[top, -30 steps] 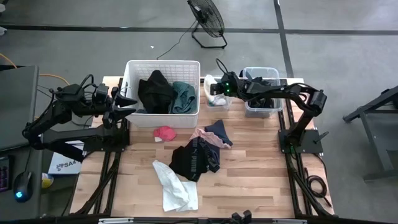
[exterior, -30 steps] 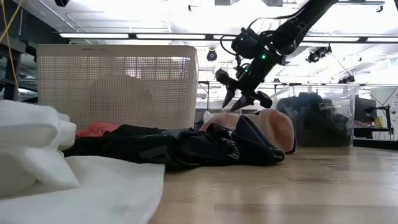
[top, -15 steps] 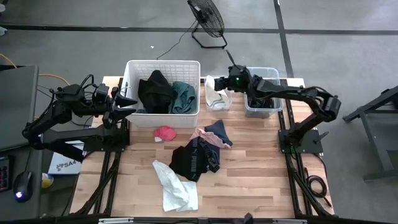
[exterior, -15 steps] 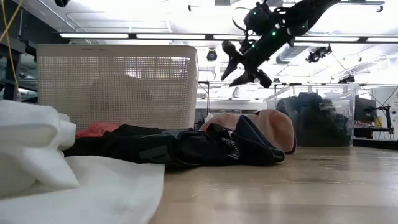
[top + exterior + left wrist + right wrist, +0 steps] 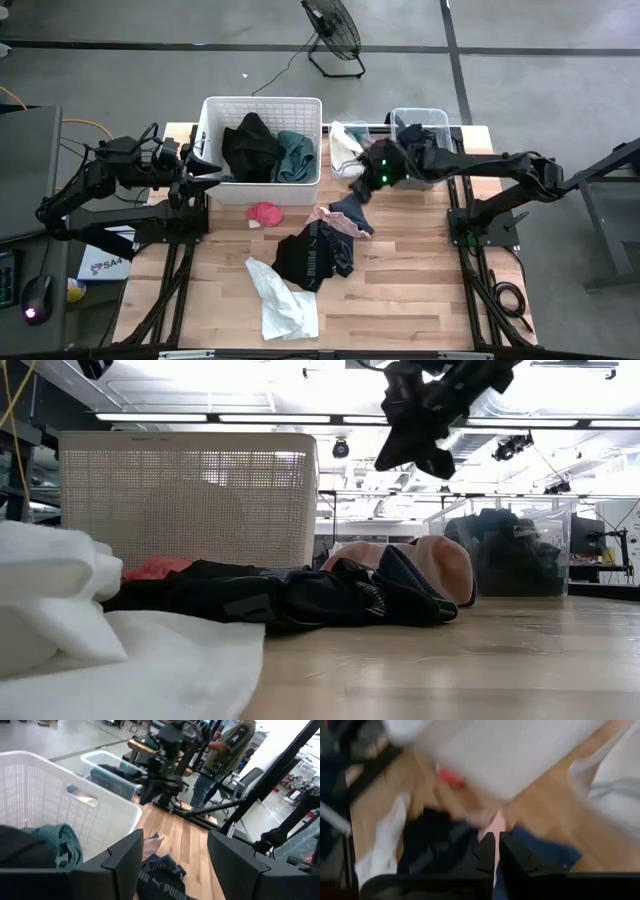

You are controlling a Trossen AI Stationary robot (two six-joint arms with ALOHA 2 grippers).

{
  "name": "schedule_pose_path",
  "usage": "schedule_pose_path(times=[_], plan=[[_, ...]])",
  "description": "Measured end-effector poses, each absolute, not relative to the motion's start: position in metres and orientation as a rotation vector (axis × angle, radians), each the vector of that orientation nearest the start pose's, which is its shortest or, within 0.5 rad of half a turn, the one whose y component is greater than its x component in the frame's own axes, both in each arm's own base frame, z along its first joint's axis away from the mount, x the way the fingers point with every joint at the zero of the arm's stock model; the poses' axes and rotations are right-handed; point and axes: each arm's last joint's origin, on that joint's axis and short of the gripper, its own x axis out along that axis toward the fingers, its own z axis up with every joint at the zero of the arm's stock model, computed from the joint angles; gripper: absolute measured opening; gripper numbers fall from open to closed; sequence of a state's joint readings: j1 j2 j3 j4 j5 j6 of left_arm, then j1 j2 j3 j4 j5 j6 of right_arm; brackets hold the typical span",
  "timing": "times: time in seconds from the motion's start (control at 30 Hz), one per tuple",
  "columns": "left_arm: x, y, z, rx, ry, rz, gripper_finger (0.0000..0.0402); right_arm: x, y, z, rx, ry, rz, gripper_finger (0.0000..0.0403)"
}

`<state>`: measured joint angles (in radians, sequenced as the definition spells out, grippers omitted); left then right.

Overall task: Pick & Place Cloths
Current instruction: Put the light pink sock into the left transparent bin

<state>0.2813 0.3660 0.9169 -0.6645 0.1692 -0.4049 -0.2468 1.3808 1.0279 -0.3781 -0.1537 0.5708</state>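
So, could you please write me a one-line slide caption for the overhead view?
Right tool above the pink-and-navy cloth; left tool waits beside the white basket.

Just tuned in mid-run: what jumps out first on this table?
The right gripper hangs above the navy-and-pink cloth at mid-table, in front of the clear tubs. The white slatted basket at the back already holds a black cloth and a teal cloth. A black Puma garment and a white cloth lie nearer the front.
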Motion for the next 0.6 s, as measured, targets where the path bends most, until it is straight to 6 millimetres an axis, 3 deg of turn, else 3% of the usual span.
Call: schedule_pose_path(times=[0.17, 0.37, 0.6], plan=[[0.046, 0.008, 0.364, -0.436, 0.115, 0.139, 0.0216, 0.291, -0.04, 0.26, 0.591, 0.776, -0.215, 0.0054], [0.046, 0.008, 0.364, -0.426, 0.114, 0.138, 0.0216, 0.304, -0.013, 0.242, 0.421, 0.848, -0.165, 0.0144], [0.045, 0.008, 0.36, -0.433, 0.15, 0.143, 0.0216, 0.323, 0.002, 0.211, 0.247, 0.888, -0.251, 0.0196]])
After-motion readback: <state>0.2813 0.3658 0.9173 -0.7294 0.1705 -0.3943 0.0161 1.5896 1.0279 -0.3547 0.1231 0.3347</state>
